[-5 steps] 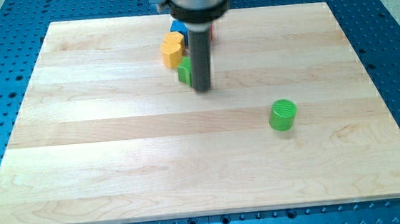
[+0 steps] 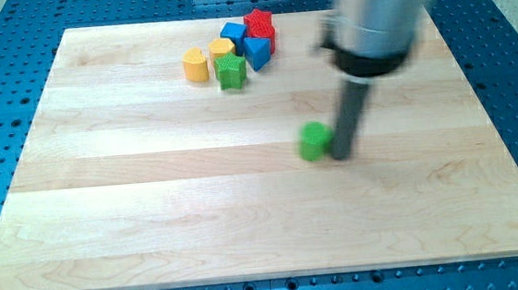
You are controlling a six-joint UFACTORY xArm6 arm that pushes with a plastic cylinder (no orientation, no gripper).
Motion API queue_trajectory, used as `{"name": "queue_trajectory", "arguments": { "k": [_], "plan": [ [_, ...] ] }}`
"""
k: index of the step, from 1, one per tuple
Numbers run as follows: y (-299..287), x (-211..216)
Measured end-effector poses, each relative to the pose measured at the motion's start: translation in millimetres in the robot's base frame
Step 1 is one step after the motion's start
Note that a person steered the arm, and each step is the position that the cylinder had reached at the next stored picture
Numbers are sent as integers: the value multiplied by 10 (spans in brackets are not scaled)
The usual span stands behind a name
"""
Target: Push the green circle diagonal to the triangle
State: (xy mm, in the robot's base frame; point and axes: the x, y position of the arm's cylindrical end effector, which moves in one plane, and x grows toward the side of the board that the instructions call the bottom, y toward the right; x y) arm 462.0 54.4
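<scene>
The green circle [image 2: 313, 142], a short green cylinder, sits near the middle of the wooden board [image 2: 154, 218]. My tip [image 2: 341, 153] touches its right side, blurred by motion. The blue triangle [image 2: 256, 51] lies in a cluster at the view's top, well up and left of the green circle. That cluster also holds a red block [image 2: 259, 23], a blue block [image 2: 233, 32], a yellow block [image 2: 222, 48], a second yellow block [image 2: 196, 65] and a green block [image 2: 231, 72].
The board is framed by a blue perforated table [image 2: 3, 184]. The arm's grey body [image 2: 378, 15] hangs over the board's upper right.
My tip has left the cluster and swung right, to the green circle's right side. The green circle has slid left and slightly up. The cluster blocks stand differently, one yellow block further left.
</scene>
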Motion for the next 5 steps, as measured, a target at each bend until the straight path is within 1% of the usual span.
{"name": "queue_trajectory", "arguments": {
  "k": [1, 2, 3, 4, 5],
  "plan": [
    [325, 343],
    [-624, 361],
    [-643, -464],
    [-839, 270],
    [-1733, 72]
  ]
}}
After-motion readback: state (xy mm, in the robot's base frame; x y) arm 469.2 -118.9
